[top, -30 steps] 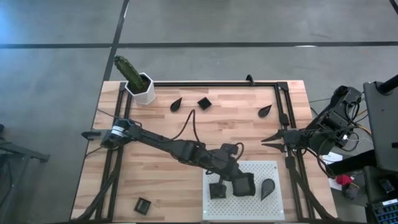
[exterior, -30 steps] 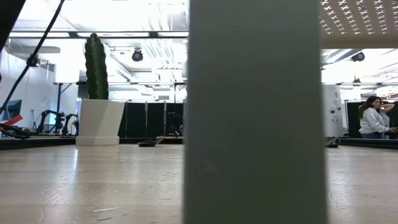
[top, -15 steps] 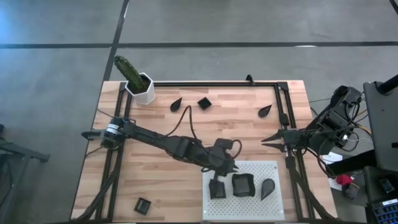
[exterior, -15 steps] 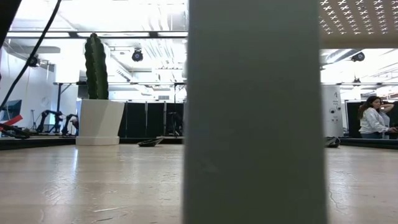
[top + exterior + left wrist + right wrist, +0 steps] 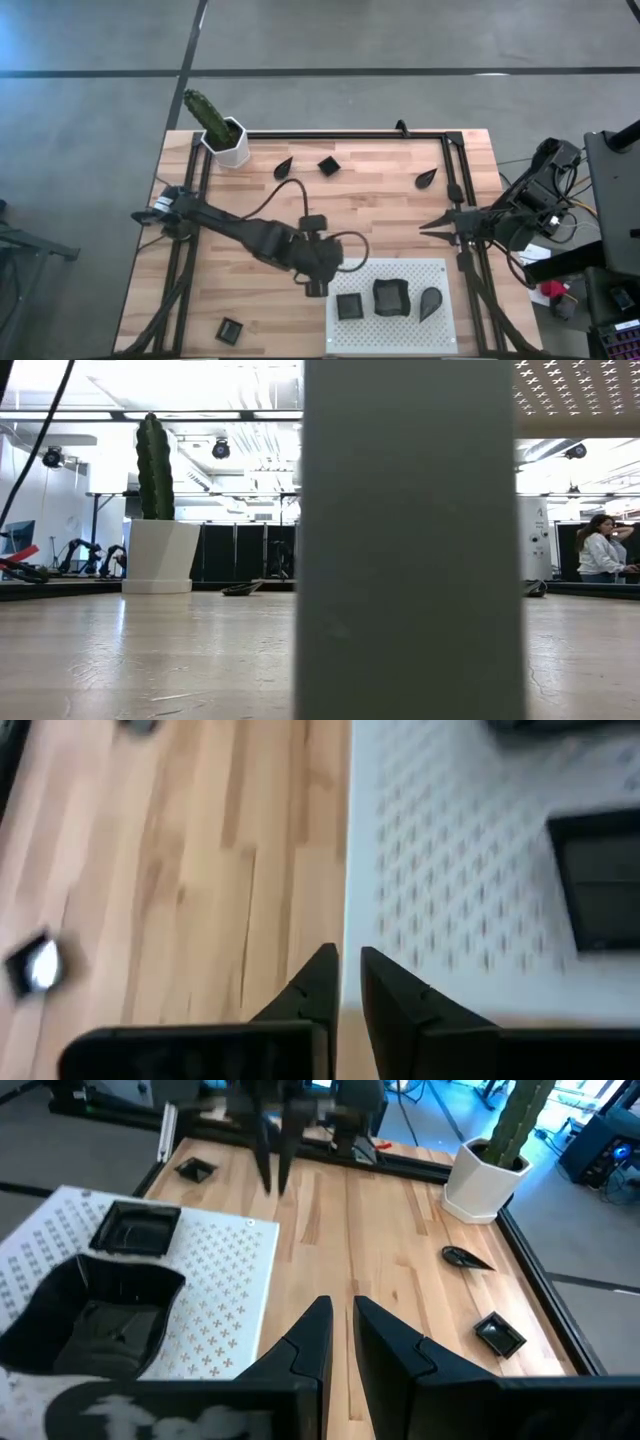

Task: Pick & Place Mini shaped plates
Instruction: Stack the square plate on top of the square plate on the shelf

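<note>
Three mini shaped plates lie on the white perforated board (image 5: 390, 270): a square one (image 5: 349, 306), a wavy-edged one (image 5: 391, 297) and a teardrop (image 5: 430, 303). More plates rest flat on the wooden table: a teardrop (image 5: 283, 167), a square (image 5: 328, 165), a teardrop (image 5: 427, 179) and a square (image 5: 230, 330) near the front left. My left gripper (image 5: 316, 289) hangs shut and empty over bare wood, just left of the board's left edge (image 5: 347, 870). My right gripper (image 5: 425, 228) waits shut and empty at the table's right side.
A white hexagonal pot with a green cactus (image 5: 225, 140) stands at the far left corner. Black rails (image 5: 455, 200) run along the table's sides and far edge. In the low view a pale upright slab (image 5: 410, 540) blocks the middle. A person (image 5: 603, 550) stands in the room behind.
My left gripper has drawn back from above the board's plates toward the table's left, off the board's left edge, and has tipped up from its steeper downward slant. Its fingers stay shut. The three plates on the board have kept their places.
</note>
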Robot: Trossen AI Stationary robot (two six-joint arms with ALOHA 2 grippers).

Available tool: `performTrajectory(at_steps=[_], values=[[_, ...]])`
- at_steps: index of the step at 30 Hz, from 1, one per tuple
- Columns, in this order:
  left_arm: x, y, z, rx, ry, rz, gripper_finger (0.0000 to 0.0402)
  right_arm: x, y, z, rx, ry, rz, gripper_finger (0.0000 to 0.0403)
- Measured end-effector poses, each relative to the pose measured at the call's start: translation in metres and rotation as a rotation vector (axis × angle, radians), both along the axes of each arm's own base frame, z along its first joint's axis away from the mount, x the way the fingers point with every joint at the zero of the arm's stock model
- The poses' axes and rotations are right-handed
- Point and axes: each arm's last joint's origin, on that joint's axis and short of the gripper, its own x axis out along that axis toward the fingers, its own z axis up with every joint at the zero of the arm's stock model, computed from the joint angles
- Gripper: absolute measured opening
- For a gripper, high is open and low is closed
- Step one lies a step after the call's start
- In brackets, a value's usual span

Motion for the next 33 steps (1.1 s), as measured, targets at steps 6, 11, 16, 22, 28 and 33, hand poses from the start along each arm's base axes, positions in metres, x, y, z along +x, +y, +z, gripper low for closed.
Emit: performTrajectory(at_steps=[6,11,16,22,28,33], values=[[-0.027,-0.018,-0.007,-0.022,0.127,0.149,0.0039,0.001,0.001,-0.005,-0.012,0.013,0.000,0.0043],[-0.052,-0.034,-0.012,-0.055,0.219,0.303,0.0039,0.001,0.001,-0.005,-0.013,0.011,0.001,0.0043],[-0.074,-0.052,-0.013,-0.083,0.250,0.424,0.0039,0.001,0.001,-0.005,-0.012,0.014,0.007,0.0043],[-0.098,-0.078,-0.017,-0.139,0.239,0.544,0.0039,0.001,0.001,-0.005,-0.016,0.015,0.010,0.0043],[-0.124,-0.103,-0.038,-0.212,0.274,0.691,0.0039,0.001,0.001,-0.005,-0.014,0.014,0.010,0.0043],[-0.145,-0.122,-0.066,-0.291,0.338,0.833,0.0039,0.001,0.001,-0.005,-0.011,0.013,0.012,0.0043]])
